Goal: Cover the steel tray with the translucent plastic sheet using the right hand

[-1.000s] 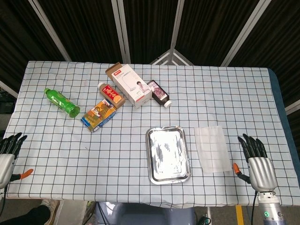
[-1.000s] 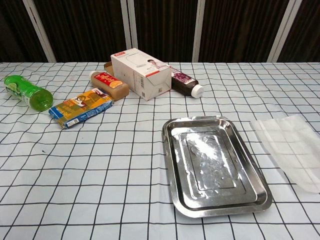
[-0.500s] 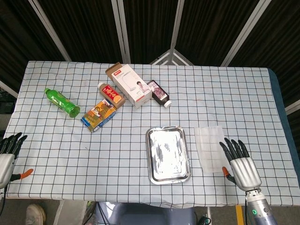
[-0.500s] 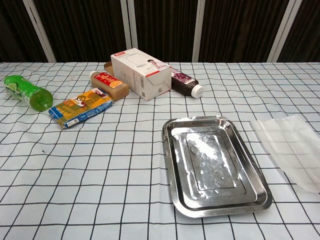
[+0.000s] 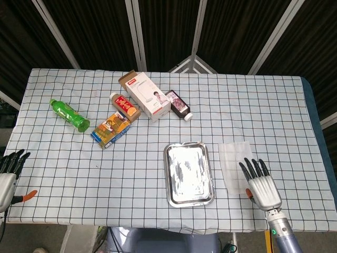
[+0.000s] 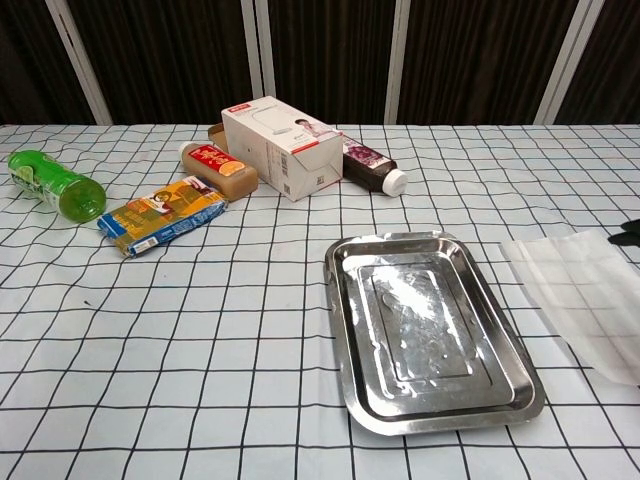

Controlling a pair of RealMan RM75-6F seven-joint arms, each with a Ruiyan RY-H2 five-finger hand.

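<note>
From the head view, a shallow rectangular steel tray (image 5: 188, 173) with a scuffed, shiny floor is seen on the checked tablecloth (image 5: 158, 126). Just beside it lies a thin translucent plastic sheet (image 5: 235, 161), whose near edge is overlapped by the right hand (image 5: 261, 187), fingers spread and holding nothing. The left hand (image 5: 7, 176) is likewise unclenched at the table's edge.

From the chest view, the sheet (image 6: 585, 295) is seen flat, apart from the tray (image 6: 430, 330); dark fingertips (image 6: 630, 235) are glimpsed at the frame's edge.

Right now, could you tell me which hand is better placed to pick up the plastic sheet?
The right hand: it hovers open over the sheet's near corner, beside the steel tray. The left hand sits at the table's far left edge.
</note>
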